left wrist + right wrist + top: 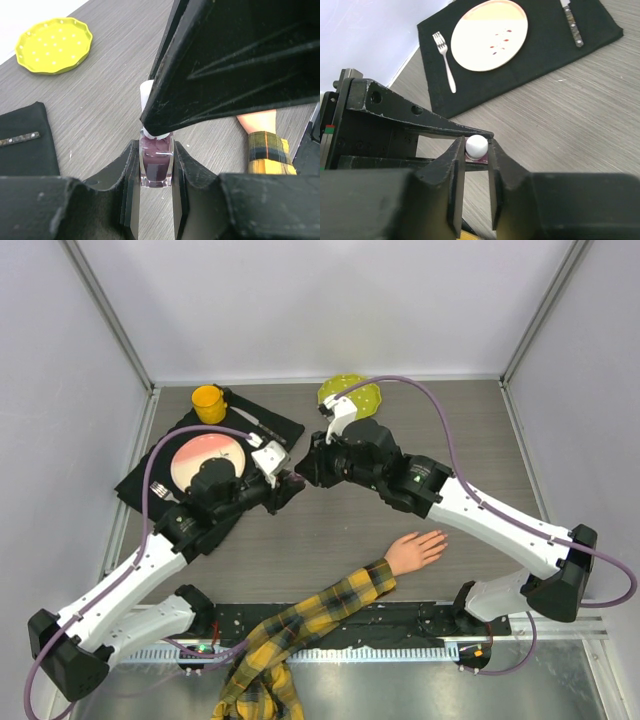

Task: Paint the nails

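Note:
A small polish bottle (156, 162) with dark purple polish and a white cap (476, 145) is held above the table between both grippers. My left gripper (156, 172) is shut on the glass body. My right gripper (476, 152) is shut on the white cap, coming from the opposite side. In the top view the two grippers meet left of centre, left gripper (288, 485) and right gripper (306, 472). The pale mannequin hand (415, 550) lies flat to the front right, with its plaid sleeve (330, 605). Its nails at the fingertips (440, 537) are too small to make out.
A black mat (140, 485) at the left holds a plate (205, 458), a fork (445, 60) and a knife (571, 22). A yellow cup (208, 403) stands at its far corner. A yellow dotted dish (350, 395) lies at the back centre.

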Tool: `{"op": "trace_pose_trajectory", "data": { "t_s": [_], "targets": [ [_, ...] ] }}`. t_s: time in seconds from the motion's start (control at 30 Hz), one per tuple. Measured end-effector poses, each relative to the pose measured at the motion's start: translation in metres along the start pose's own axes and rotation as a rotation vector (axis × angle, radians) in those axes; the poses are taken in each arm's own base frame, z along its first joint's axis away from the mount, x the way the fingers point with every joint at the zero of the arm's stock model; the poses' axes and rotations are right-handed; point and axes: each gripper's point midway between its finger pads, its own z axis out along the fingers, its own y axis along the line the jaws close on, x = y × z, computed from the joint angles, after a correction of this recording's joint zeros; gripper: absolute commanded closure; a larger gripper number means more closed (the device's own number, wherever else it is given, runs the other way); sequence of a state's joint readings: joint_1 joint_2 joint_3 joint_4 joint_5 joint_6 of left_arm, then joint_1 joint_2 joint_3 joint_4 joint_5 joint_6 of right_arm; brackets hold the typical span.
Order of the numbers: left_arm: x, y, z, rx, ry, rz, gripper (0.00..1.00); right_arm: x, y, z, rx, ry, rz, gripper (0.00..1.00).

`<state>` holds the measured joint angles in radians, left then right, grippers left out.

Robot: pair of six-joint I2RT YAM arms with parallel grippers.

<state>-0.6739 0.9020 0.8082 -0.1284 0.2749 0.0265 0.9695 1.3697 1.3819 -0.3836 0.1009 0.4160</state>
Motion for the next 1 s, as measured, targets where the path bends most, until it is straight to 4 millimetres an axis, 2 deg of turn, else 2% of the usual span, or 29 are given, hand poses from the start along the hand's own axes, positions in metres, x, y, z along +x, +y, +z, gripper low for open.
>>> {"op": "trace_pose_trajectory", "data": {
  "t_s": [0.03, 0.1, 0.23, 0.3, 0.43, 0.57, 0.7, 0.73, 0.8, 0.83, 0.93, 1.0],
  "targets": [
    [0.0, -0.001, -0.001, 0.002, -0.005, 0.0, 1.0, 0.0, 0.002, -0.001, -0.011, 0.002, 0.003, 0.93],
    [-0.002, -0.002, -0.003, 0.008, -0.013, -0.003, 1.0, 0.001, 0.004, -0.002, -0.026, 0.006, -0.001, 0.99],
    [-0.004, -0.012, -0.005, 0.061, -0.024, -0.016, 1.0, 0.002, 0.007, -0.009, -0.074, 0.014, -0.023, 0.99],
    [-0.005, -0.024, -0.007, 0.135, -0.026, -0.026, 1.0, 0.005, 0.008, -0.018, -0.138, 0.031, -0.058, 0.99],
    [-0.007, -0.063, -0.018, 0.357, -0.023, -0.076, 1.0, 0.023, 0.025, -0.049, -0.384, 0.089, -0.143, 0.99],
    [-0.012, -0.105, -0.04, 0.627, 0.021, -0.145, 1.0, 0.037, 0.047, -0.084, -0.621, 0.115, -0.25, 0.99],
    [-0.015, -0.112, -0.048, 0.67, 0.028, -0.129, 1.0, 0.037, 0.056, -0.093, -0.713, 0.102, -0.313, 0.97],
    [-0.015, -0.111, -0.048, 0.659, 0.028, -0.125, 1.0, 0.037, 0.056, -0.093, -0.716, 0.099, -0.321, 0.88],
    [-0.016, -0.108, -0.046, 0.63, 0.022, -0.111, 1.0, 0.036, 0.055, -0.092, -0.711, 0.089, -0.332, 0.62],
    [-0.016, -0.106, -0.045, 0.612, 0.018, -0.104, 1.0, 0.034, 0.054, -0.09, -0.699, 0.082, -0.333, 0.53],
    [-0.022, -0.092, -0.036, 0.52, -0.014, -0.063, 1.0, 0.033, 0.048, -0.082, -0.641, 0.079, -0.316, 0.38],
    [-0.024, -0.075, -0.027, 0.416, -0.031, -0.035, 1.0, 0.032, 0.036, -0.07, -0.55, 0.079, -0.294, 0.33]
  ]
}}
